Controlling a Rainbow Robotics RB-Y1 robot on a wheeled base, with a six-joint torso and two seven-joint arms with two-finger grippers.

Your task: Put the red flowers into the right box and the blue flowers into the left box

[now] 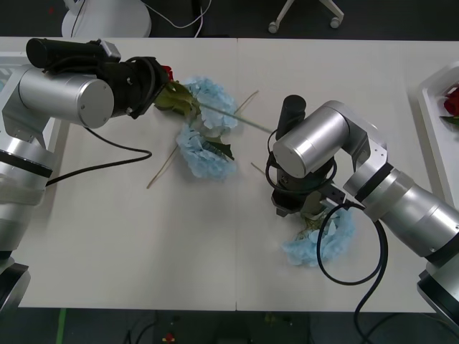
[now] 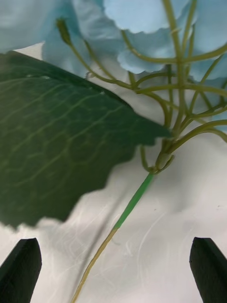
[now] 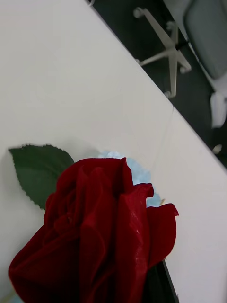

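My left gripper is at the back left, shut on a red flower. Its bloom sits right in front of the wrist camera, and its long stem slants right over the table. Two blue flowers lie beside it. A third blue flower lies near the front, under my right gripper. That gripper is open, its black fingers on either side of the blue flower's thin stem, not touching it. The right box at the far right holds another red flower.
A broad green leaf hangs close over the table beside the stem. Pale stem ends stick out from the blue clusters. Chair legs stand on the dark floor beyond the table's far edge. A cable loops below my right wrist.
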